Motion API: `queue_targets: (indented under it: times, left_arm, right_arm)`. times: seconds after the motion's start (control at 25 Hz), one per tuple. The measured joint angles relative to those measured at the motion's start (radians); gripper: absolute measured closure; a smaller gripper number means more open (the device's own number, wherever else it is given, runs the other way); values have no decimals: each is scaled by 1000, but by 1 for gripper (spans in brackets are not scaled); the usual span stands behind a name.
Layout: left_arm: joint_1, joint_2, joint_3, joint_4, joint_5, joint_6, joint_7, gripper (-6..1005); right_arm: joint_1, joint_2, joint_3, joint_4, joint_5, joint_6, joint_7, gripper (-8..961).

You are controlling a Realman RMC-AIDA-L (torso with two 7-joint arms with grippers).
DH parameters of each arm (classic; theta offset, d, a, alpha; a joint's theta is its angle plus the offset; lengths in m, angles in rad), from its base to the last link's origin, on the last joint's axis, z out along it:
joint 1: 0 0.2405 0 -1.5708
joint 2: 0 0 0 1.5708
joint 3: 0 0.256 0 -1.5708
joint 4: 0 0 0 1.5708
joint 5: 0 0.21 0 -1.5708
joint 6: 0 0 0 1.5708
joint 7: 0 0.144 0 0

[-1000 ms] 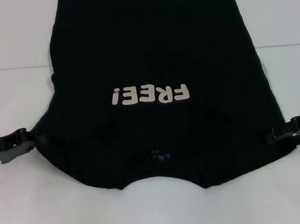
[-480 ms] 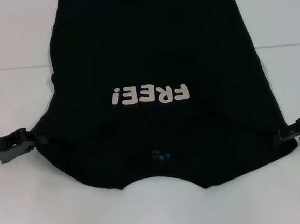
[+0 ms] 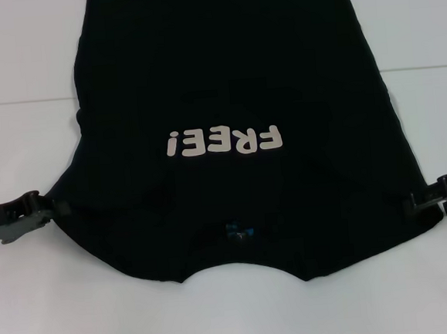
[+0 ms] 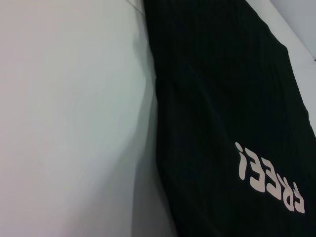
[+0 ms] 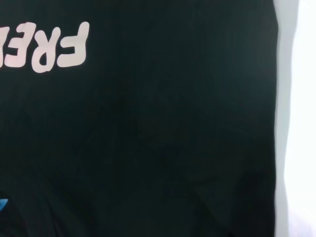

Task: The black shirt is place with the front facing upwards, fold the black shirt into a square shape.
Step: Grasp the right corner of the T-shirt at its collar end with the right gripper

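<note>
1. The black shirt (image 3: 233, 96) lies flat, front up, on the white table (image 3: 14, 60). Collar faces the near edge; the body runs toward the far edge and out of the head view at the top.
2. The off-white "FREE!" lettering (image 3: 225, 140) sits mid-chest and reads upside down from the head camera. The small blue neck label (image 3: 239, 231) is just inside the collar, close to the near edge.
3. Both sleeves look tucked in; the right side runs nearly straight, the left side bends and flares out to the left gripper.
4. The left gripper (image 3: 55, 208) is low over the table at the shirt's left shoulder edge, its tip touching the cloth. Jaws: cannot tell whether they pinch the fabric or just rest on it, since black fingers blend into black cloth.
5. The right gripper (image 3: 413, 201) is at the right shoulder edge, its tip near the collar end and meeting the cloth. Jaws: open, though cannot tell how far apart they are; not pinching the cloth.
6. The left wrist view shows the shirt's side edge on bare table plus the lettering; no fingers visible.
7. The right wrist view is almost all black cloth, part of the lettering, a sliver of the blue label and a strip of table; no fingers visible.
</note>
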Motion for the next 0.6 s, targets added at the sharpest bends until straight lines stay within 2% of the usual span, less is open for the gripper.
queue_targets:
  times: [0.6]
  left_arm:
    - [1, 0, -1, 0, 0, 0, 0, 972]
  right_arm:
    - [9, 9, -2, 0, -1, 4, -2, 140]
